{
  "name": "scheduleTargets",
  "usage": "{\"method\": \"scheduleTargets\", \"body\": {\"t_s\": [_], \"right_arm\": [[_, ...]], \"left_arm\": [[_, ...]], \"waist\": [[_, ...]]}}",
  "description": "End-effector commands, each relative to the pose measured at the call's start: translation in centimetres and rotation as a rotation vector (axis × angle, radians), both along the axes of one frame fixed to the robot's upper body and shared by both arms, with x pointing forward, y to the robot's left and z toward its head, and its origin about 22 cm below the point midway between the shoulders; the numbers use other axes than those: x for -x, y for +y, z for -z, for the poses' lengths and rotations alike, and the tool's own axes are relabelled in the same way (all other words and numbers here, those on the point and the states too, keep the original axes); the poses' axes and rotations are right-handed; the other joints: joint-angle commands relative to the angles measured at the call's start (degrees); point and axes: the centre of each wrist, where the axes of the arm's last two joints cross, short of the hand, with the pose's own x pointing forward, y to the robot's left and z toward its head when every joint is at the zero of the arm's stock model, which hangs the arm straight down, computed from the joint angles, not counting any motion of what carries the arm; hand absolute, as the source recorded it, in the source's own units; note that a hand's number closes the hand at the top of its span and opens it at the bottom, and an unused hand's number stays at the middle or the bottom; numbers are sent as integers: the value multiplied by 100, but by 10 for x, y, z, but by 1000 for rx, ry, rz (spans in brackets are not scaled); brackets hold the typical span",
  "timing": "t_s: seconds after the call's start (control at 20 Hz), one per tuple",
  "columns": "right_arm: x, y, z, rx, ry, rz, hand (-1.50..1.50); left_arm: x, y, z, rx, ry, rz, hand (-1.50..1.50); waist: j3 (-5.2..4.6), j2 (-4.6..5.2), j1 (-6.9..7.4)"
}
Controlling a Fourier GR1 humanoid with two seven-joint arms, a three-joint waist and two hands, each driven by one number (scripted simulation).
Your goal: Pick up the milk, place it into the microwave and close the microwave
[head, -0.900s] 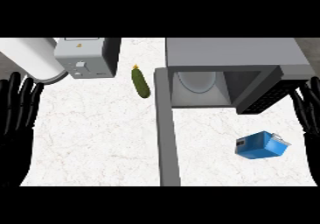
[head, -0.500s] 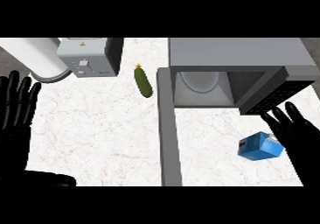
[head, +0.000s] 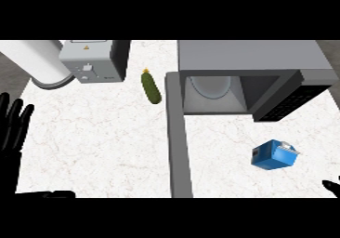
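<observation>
Nearest to the robot, only some fingertips of the right hand (head: 335, 187) show at the lower right corner, so I cannot tell if it is released or clenched. It touches nothing and stays apart from the milk (head: 274, 155), a small blue carton with a white top that lies tilted on the white counter (head: 97, 148), up and to the left of those fingertips. At the left edge the left hand (head: 9, 128) rests with the fingers straight and pointing up, released and grasping nothing. A grey strip (head: 178, 148), which looks like the open door seen from its edge, runs from the near edge of the counter up to the left side of the microwave (head: 248, 56). The microwave stands open beyond the milk, and a round plate (head: 210, 88) shows inside its cavity. Just left of the strip's far end lies a green cucumber (head: 151, 87). Farther left stands a grey toaster (head: 90, 60), and beside it a white cylinder (head: 39, 62).
</observation>
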Motion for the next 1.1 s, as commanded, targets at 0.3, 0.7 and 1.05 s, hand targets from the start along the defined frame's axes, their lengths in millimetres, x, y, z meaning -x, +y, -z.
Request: {"method": "scheduleTargets", "body": {"t_s": [0.3,0.7,1.05], "right_arm": [[10,-64,27,4,-19,144,-150],[-7,-50,38,39,-44,282,-150],[-31,-62,59,56,-25,324,-150]], "left_arm": [[45,11,18,7,25,22,-150],[70,10,14,6,29,19,-150],[76,4,9,11,35,13,-150]], "waist": [[-7,9,66],[-9,10,84],[-6,16,91]]}}
